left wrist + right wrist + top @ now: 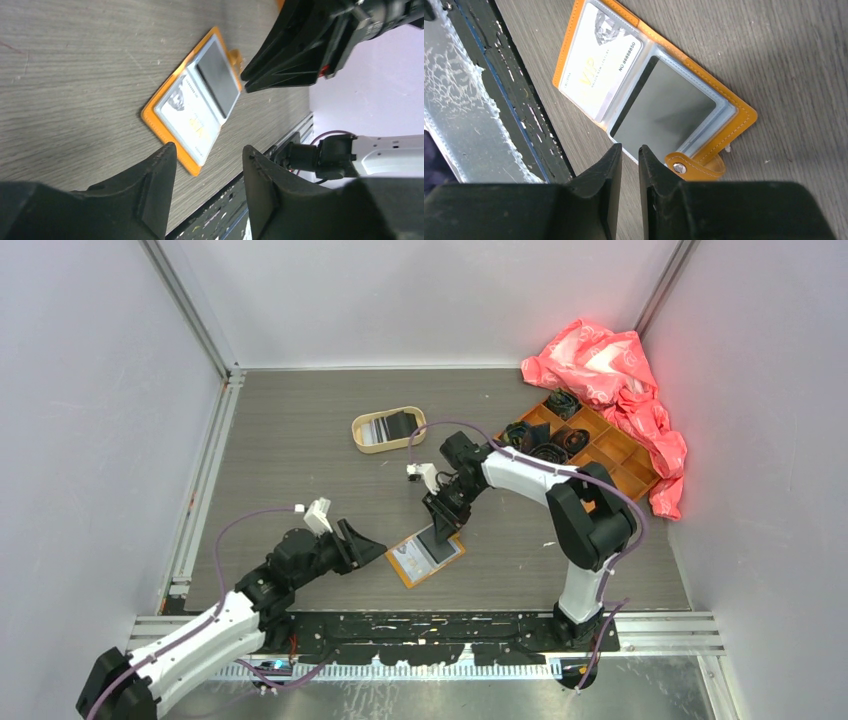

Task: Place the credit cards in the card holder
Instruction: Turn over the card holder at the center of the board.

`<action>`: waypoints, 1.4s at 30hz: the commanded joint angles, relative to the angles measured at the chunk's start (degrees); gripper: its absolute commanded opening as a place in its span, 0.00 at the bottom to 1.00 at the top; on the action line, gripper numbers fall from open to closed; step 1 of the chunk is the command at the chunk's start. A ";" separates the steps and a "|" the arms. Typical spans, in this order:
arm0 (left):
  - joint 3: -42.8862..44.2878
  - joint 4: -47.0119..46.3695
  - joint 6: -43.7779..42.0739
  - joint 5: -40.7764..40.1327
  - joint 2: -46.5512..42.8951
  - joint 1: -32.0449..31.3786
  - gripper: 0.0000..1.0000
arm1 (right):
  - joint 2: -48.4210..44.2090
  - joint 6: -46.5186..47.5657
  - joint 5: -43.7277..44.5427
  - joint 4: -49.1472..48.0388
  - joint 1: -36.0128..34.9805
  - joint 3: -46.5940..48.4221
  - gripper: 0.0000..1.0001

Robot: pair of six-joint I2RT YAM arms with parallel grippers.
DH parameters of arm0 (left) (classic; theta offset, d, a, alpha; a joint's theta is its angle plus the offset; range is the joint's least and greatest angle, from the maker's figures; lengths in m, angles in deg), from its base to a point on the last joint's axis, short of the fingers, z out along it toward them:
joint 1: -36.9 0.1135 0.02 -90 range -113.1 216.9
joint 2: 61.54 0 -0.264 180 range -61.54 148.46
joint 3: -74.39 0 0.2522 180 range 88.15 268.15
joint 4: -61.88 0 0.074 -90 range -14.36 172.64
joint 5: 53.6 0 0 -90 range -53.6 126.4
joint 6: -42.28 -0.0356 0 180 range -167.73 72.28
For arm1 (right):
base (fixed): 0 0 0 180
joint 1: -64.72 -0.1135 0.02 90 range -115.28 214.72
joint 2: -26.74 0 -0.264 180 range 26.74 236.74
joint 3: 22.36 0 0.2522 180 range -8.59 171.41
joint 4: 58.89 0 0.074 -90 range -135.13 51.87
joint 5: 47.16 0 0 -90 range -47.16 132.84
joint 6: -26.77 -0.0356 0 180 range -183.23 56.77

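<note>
So the card holder (415,565) is lying open flat on the desk (300,470), close to the near edge, about mid-width. One sleeve has a pale VIP card (599,65) and the other a black card (664,112). The snap tab (694,167) sticks out by the black one. Right gripper (630,150) hangs just over it, fingers barely parted with nothing between them. Left gripper (209,150) sits just left of the holder, jaws apart and empty. Toward the far edge, an oval tray (357,435) holds a striped card (375,428) and a second black card (402,423).
</note>
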 commanded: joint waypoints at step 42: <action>8.79 -12.61 0.05 -1.60 35.48 -7.41 0.46 | -1.10 -2.72 -1.25 3.69 0.76 5.29 0.38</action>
